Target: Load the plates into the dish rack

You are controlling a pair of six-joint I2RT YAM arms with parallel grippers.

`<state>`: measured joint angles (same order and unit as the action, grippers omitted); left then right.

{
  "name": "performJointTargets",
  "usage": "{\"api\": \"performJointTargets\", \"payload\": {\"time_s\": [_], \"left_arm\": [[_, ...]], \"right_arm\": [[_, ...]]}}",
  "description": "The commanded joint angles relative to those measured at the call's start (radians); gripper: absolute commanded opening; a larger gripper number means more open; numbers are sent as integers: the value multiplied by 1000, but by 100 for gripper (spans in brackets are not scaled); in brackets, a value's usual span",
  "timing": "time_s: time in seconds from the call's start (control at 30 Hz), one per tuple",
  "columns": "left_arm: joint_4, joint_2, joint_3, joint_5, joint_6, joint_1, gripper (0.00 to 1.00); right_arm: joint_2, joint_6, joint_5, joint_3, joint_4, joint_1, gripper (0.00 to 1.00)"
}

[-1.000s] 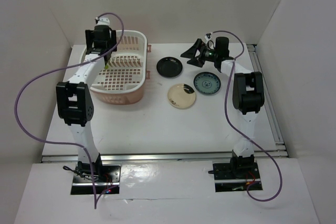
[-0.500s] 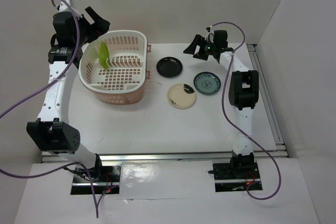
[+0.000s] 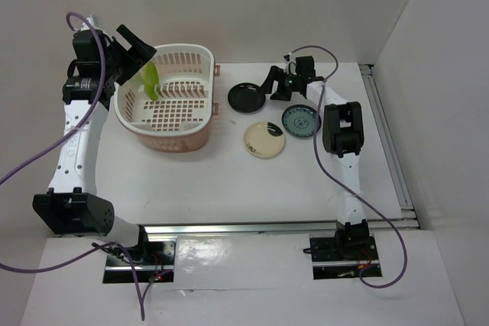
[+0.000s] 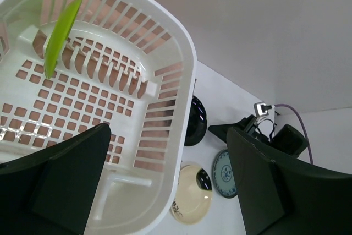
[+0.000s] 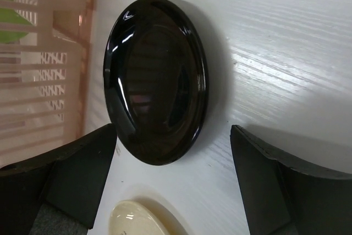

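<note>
The lime green plate [image 3: 150, 80] stands on edge inside the pale pink dish rack [image 3: 172, 140], slotted into the row of ribs at the far left part of the lattice base and leaning a little. From the left wrist view the same plate [image 4: 60, 34] shows as a thin green sliver against the rack's white rim [image 4: 181, 42].

The other three plates lie flat on the white table [image 3: 214, 181], to the right of the rack. The glossy black plate [image 3: 246, 97] sits just beside the rack's right wall. The cream plate [image 3: 264, 140] with its dark smudge lies nearer the arm bases, and the dark teal-blue patterned plate [image 3: 300, 121] lies further right, close to the cream one but apart from it.

The left gripper [image 3: 141, 59] hangs over the rack's far left corner, fingers spread wide and holding nothing — the rack fills the gap between them in its wrist view [image 4: 169, 130].

The right gripper [image 3: 273, 88] is low at the black plate's right edge, also spread wide and empty. Its wrist camera frames the black plate [image 5: 157, 81] between the two fingers — whether either fingertip touches the table is hard to tell.
</note>
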<state>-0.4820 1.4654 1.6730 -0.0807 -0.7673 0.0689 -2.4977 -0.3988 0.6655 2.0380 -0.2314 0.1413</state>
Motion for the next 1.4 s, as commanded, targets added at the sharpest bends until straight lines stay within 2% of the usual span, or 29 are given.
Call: {"api": "performJointTargets", "payload": {"time_s": [0.0, 0.23, 0.27, 0.37, 0.77, 0.93, 0.97, 1.0, 1.17, 1.37], "left_arm": [[8, -50, 13, 7, -4, 3, 100], [57, -59, -6, -109, 14, 3, 100], [57, -59, -16, -110, 14, 3, 100], [89, -59, -25, -160, 14, 3, 100], [98, -59, -35, -180, 34, 3, 100], [98, -59, -35, -151, 43, 3, 100], [98, -59, -35, -151, 43, 3, 100], [98, -59, -35, -151, 43, 3, 100], [98, -50, -25, -151, 43, 3, 100], [98, -30, -25, -162, 52, 3, 100]], "right_arm": [[-16, 21, -10, 42, -9, 9, 91], [-47, 11, -23, 42, -9, 18, 86], [-56, 11, -23, 33, -9, 18, 80], [-79, -11, 0, 24, 4, 18, 73], [-145, -77, -9, 14, 14, 46, 45], [-155, -106, -26, 14, 24, 46, 17], [-155, -118, -38, 14, 24, 46, 6], [-155, -118, -38, 14, 24, 46, 1], [-115, -227, -40, -27, 75, 14, 0], [-21, -354, -30, -116, 250, -15, 0]]}}
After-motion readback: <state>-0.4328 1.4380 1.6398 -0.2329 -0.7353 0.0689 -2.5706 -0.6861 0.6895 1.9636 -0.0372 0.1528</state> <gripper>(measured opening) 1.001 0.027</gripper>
